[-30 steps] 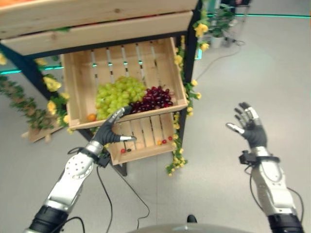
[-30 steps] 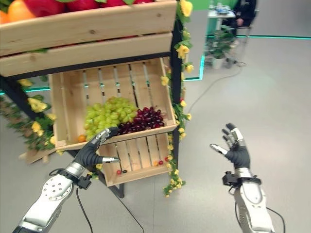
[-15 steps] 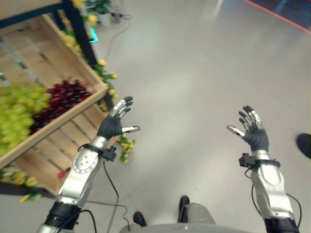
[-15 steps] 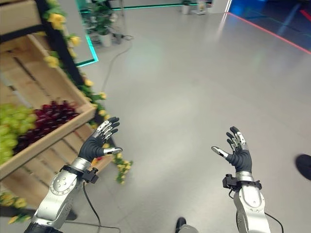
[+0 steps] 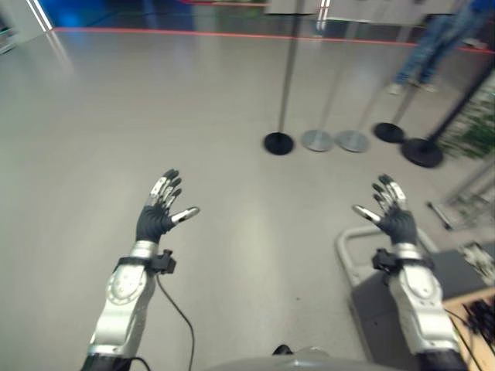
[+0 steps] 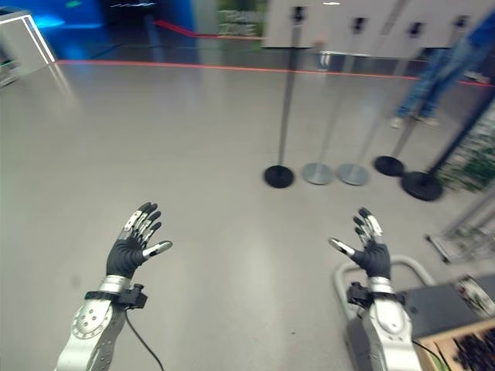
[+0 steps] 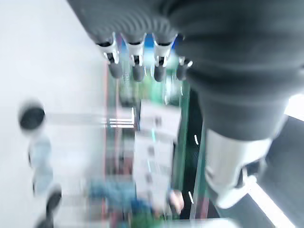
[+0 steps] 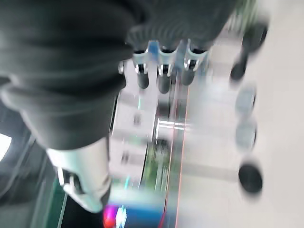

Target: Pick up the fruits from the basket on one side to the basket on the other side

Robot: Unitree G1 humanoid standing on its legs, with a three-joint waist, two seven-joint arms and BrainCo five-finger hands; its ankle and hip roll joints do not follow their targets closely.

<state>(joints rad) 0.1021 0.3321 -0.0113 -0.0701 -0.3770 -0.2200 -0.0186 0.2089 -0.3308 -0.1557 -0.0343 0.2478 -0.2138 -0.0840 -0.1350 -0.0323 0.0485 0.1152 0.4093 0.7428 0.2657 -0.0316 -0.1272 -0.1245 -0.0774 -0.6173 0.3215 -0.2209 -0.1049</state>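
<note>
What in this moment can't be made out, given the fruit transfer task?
- Person at the far right: legs alone, the rest cut off by the top edge of the eye views.
- Dark cluster in the bottom right corner: cut by the edge, too small to identify.
- Wrist views: background past both hands smeared by blur.
- Left hand and right hand: open, holding nothing.

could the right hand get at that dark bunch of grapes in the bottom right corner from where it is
Probably yes, with some repositioning. The right hand is open and holds nothing, raised over the floor. The dark grapes lie in a wooden crate just beside that forearm, nearer the robot than the hand, so the arm would have to pull back and swing outward.
</note>
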